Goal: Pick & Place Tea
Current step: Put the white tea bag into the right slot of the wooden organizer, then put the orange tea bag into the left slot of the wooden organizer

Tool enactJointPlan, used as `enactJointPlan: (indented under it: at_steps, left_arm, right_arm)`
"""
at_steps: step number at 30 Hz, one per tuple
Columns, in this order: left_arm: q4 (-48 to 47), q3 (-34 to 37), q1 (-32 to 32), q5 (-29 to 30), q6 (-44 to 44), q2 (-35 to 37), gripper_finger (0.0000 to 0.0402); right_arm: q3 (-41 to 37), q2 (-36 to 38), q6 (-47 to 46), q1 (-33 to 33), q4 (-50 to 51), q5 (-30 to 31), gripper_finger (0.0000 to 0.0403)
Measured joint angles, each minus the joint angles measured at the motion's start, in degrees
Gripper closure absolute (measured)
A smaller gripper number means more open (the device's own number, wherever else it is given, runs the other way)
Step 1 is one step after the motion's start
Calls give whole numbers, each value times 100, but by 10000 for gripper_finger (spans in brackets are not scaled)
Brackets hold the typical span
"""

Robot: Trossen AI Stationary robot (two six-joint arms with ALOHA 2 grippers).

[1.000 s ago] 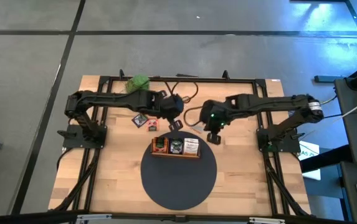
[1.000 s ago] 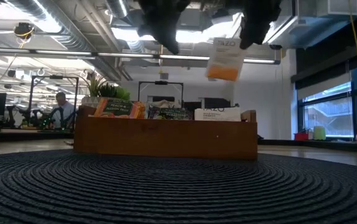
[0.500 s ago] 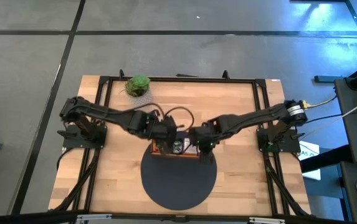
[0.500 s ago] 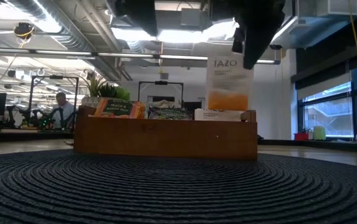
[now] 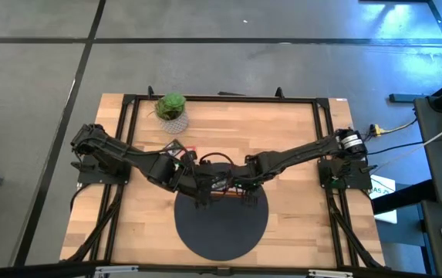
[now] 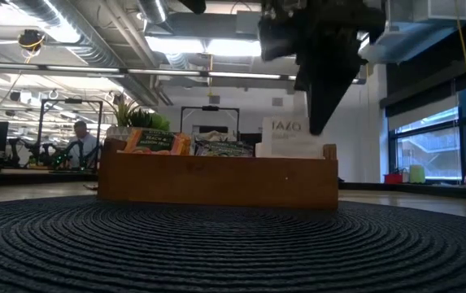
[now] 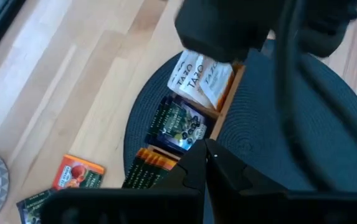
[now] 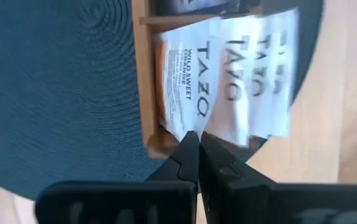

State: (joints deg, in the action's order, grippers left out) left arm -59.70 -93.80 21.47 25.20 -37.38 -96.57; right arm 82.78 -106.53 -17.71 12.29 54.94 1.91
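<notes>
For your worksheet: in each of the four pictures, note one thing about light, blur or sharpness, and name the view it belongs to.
High view: even light, both arms hiding most of the wooden tray. Low view: the right gripper is a dark silhouette against bright ceiling lights. Right wrist view: the white-orange tea packets are smeared by motion blur. Left wrist view: the left gripper and a dark blurred arm sit out of focus; the black-green packet is sharper.
</notes>
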Motion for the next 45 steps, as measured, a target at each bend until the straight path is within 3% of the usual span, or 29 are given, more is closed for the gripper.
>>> enactJointPlan:
  at_steps: [13, 25, 34, 38, 42, 45]
  left_arm:
    - [-51, 0, 18, 86, 51, 0, 398]
    - [-51, 0, -15, 256, 62, 0, 398]
    - [-55, 0, -220, 65, 62, 31, 398]
    - [-185, 0, -322, -28, 197, 33, 398]
    - [-230, 7, -477, -563, 315, 112, 399]
    - [-202, 13, -547, -544, 408, 263, 399]
  right_arm:
    - [-2, -408, 240, 0, -105, -37, 398]
    - [-9, -226, 143, 2, -32, -47, 376]
    - [-9, 330, 13, 0, -16, -43, 373]
    - [-11, 699, -3, 0, 122, 381, 373]
    - [-7, 1293, 123, 0, 145, 970, 373]
    - [-69, 1768, 165, 0, 138, 1289, 373]
